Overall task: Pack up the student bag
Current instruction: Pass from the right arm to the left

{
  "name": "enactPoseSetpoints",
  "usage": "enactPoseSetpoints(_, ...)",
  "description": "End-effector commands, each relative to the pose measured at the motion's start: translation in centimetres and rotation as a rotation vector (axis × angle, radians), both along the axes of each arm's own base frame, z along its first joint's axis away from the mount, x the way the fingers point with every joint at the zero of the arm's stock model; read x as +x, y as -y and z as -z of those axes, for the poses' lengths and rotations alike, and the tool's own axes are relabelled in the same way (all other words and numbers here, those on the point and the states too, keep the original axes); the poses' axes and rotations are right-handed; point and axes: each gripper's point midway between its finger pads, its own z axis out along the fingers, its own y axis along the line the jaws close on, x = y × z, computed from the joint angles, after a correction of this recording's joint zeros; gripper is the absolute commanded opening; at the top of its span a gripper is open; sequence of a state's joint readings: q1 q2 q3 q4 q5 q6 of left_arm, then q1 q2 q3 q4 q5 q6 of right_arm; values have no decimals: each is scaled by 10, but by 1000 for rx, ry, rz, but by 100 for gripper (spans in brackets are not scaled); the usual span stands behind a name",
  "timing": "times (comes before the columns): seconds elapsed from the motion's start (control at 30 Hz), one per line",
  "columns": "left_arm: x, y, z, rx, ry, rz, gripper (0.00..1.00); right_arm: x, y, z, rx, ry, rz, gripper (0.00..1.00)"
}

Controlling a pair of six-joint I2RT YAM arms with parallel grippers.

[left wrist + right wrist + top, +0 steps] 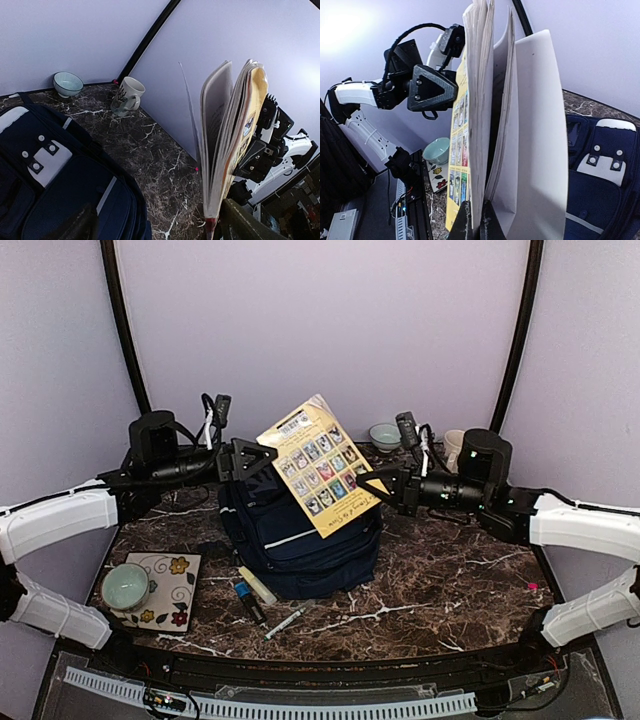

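The student bag point(300, 545), a navy backpack with white stripes, lies in the middle of the table. Above it hangs a yellow book point(320, 465) with a grid of small pictures on its cover, tilted, its pages fanning apart. My right gripper point(368, 480) is shut on the book's lower right edge; in the right wrist view the fingers point(470, 225) pinch a sheaf of pages while the rest of the book point(480, 100) spreads loose. My left gripper point(252, 458) stands open at the book's left edge. In the left wrist view one finger point(245, 222) sits beside the book's corner point(212, 220), above the bag point(60, 185).
A teal bowl point(127, 586) rests on a floral tile point(170, 592) at the front left. Markers point(250, 600) and a pen point(285, 622) lie in front of the bag. A small bowl point(384, 435) and a mug point(454, 447) stand at the back right.
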State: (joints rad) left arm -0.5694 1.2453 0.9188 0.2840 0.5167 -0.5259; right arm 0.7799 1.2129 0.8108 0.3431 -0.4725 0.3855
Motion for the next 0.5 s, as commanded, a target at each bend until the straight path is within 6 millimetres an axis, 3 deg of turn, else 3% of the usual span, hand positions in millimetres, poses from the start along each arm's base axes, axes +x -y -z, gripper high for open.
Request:
enactPoseSetpoints(0.0,-18,3,-8,-84,7,82,85,-23,-9,-31,81,139,-86,0)
enactPoseSetpoints(0.27,-35,16,-7,-166,-16,234,75,-47,-27,-39,89,212,-180,0)
enactPoseSetpoints(0.47,-53,15,-18,-228,45,315,53,-40,-37,-31,69,180,-176,0)
